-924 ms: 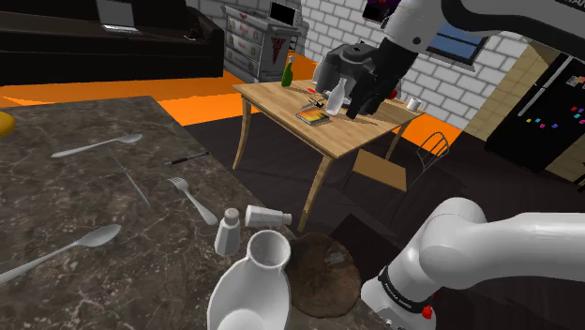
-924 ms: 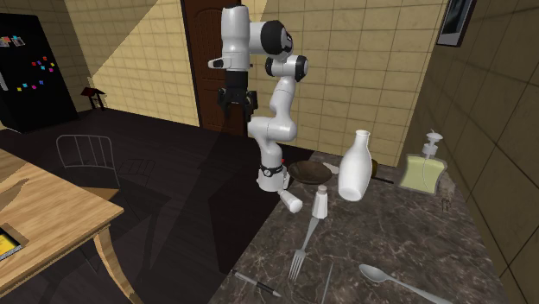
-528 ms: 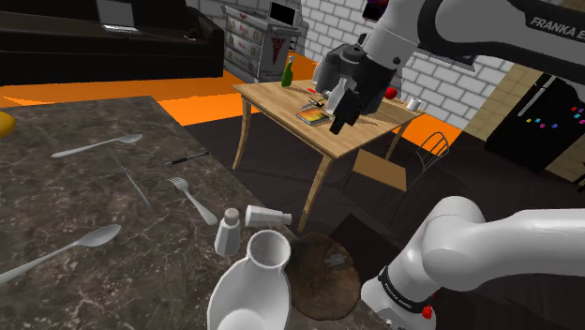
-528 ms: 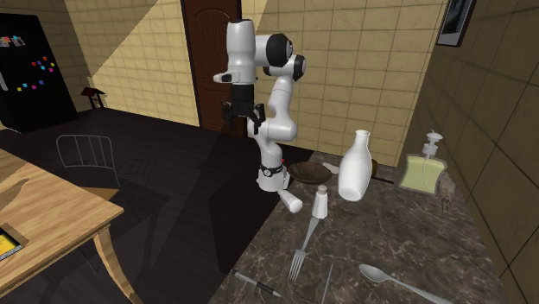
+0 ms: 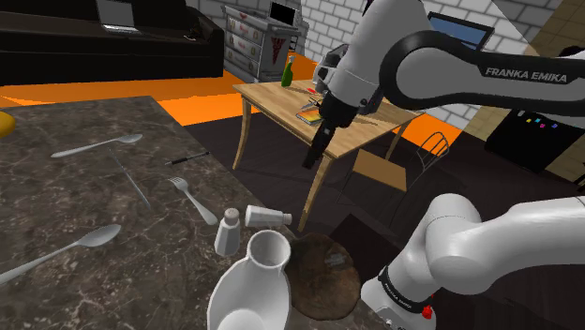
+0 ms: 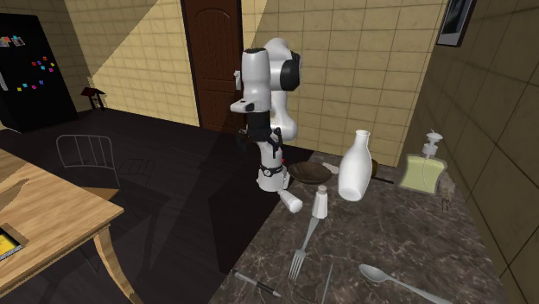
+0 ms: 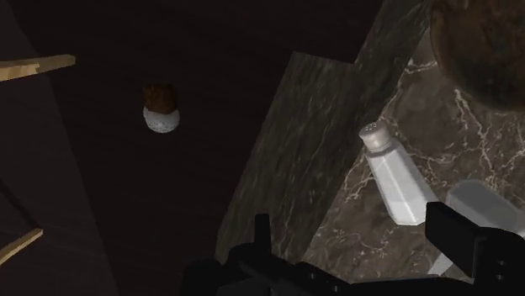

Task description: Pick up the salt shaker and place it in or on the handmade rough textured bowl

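Two pale shakers sit near the dark marble counter's edge: one lies on its side (image 5: 268, 216) (image 6: 291, 201) (image 7: 391, 172), the other stands upright (image 5: 226, 232) (image 6: 320, 203) beside it. The rough brown bowl (image 5: 323, 272) (image 6: 309, 173) (image 7: 479, 42) rests close by, next to my arm's base. My black gripper (image 5: 311, 155) (image 6: 248, 138) (image 7: 357, 244) hangs high in the air above the counter's edge and off to the side of the shakers. Its fingers stand open with nothing between them.
A tall white bottle-shaped vase (image 5: 253, 281) (image 6: 354, 166) stands right beside the shakers. A fork (image 5: 192, 197), spoons (image 5: 94, 143) and a thin dark tool (image 5: 186, 158) lie on the counter. Beyond the edge are a wooden table (image 5: 356, 131) and a chair (image 5: 384, 169).
The arm has swung from over the wooden table toward the counter and come lower, its hand now pointing down near the counter's edge. The fingers stayed open; the shakers have not moved.
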Robot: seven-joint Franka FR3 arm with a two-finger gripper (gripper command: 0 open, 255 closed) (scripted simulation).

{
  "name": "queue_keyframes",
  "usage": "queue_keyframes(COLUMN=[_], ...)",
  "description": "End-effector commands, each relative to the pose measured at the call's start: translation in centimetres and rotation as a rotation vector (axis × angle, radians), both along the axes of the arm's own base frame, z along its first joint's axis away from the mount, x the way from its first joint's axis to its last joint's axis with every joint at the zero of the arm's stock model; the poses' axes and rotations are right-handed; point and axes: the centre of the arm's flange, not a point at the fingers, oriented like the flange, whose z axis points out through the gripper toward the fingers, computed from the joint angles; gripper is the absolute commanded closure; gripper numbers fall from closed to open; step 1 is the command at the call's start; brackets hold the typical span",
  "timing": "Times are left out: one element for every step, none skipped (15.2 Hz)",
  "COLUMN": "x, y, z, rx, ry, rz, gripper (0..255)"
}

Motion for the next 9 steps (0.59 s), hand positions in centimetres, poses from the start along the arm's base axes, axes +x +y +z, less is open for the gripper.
queue_keyframes(x=[0.1, 0.1, 0.1, 0.1, 0.0, -0.1, -0.3, -0.5, -0.7], y=[1.5, 2.3, 3.2, 4.0, 4.8, 5.6, 6.5, 7.3, 8.1], z=[-2.1, -3.0, -4.0, -4.9, -5.9, -6.8, -7.8, -8.7, -9.6], rx=[0.004, 0.005, 0.007, 0.008, 0.01, 0.011, 0.013, 0.015, 0.016], ry=[-0.007, -0.009, -0.012, -0.014, -0.017, -0.02, -0.022, -0.025, -0.027], rz=[0.086, 0.127, 0.169, 0.21, 0.252, 0.293, 0.335, 0.376, 0.418], gripper=[0, 0, 0, 0, 0, 0, 0, 0, 0])
